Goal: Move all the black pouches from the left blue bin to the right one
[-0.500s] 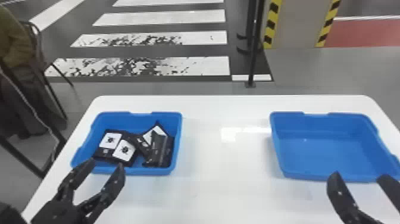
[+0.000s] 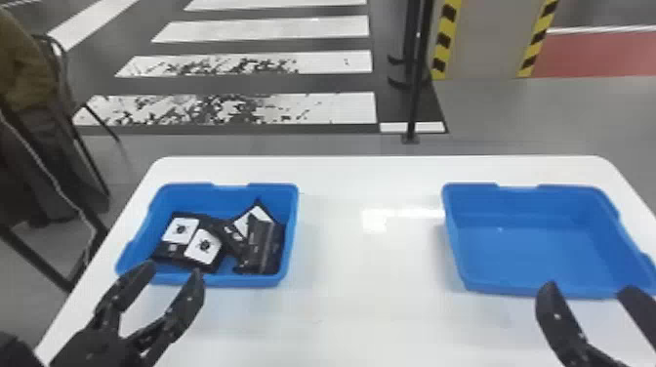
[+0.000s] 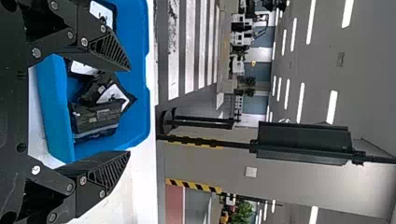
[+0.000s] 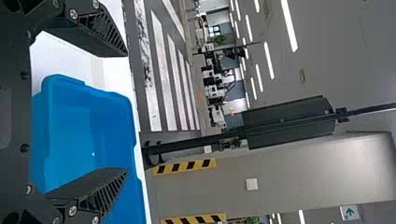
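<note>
Lying inside the left blue bin (image 2: 244, 280): black pouches (image 2: 260, 244).

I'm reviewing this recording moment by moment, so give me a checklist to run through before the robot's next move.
1. Left pincer open, nothing gripped: ok.
2. Right pincer open, nothing gripped: ok.
3. Black pouches inside the left blue bin: ok.
4. Right blue bin has room to receive: ok, no pouch in it.
5. Pouches lying separately: not ok, some overlap.
6. Exact pouch count: cannot tell, the overlap may hide some.
</note>
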{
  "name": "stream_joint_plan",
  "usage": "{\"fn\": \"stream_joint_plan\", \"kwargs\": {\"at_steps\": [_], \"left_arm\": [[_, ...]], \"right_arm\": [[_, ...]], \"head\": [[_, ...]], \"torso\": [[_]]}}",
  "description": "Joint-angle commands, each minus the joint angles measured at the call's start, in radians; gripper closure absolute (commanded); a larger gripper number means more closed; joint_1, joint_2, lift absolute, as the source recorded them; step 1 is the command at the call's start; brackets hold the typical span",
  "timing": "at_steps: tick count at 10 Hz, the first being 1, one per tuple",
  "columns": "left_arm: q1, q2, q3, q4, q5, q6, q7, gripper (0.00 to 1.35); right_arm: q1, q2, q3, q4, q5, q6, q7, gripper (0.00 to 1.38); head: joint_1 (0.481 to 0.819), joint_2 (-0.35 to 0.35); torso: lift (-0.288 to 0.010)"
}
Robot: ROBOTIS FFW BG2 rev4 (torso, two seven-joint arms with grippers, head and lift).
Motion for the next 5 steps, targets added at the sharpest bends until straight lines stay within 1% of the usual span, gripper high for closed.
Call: {"fn": "stream_joint_plan", "kwargs": {"at_steps": [1,2,4,5], "left_arm": [[-0.006,0.000,0.000,0.000,0.002,0.032,0.000,0.44],[-0.035,0.005,-0.002,0.000,0.002,0.091,0.000,0.44],[-0.141,0.037,-0.036,0.000,0.002,0.228,-0.002,0.44],[-0.200,0.043,-0.040,0.000,0.002,0.319,-0.002,0.44]], "right_arm": [[0.000,0.000,0.000,0.002,-0.004,0.000,0.000,0.15],[0.000,0.000,-0.002,0.002,-0.004,0.000,0.000,0.15],[0.000,0.000,0.000,0.005,-0.006,0.000,0.000,0.15],[-0.002,0.000,-0.002,0.007,-0.006,0.000,0.000,0.15]], "head": [[0.695,0.088],[0.695,0.088],[0.695,0.075],[0.695,0.066]], "torso": [[-0.140],[-0.140],[-0.140],[-0.140]]}}
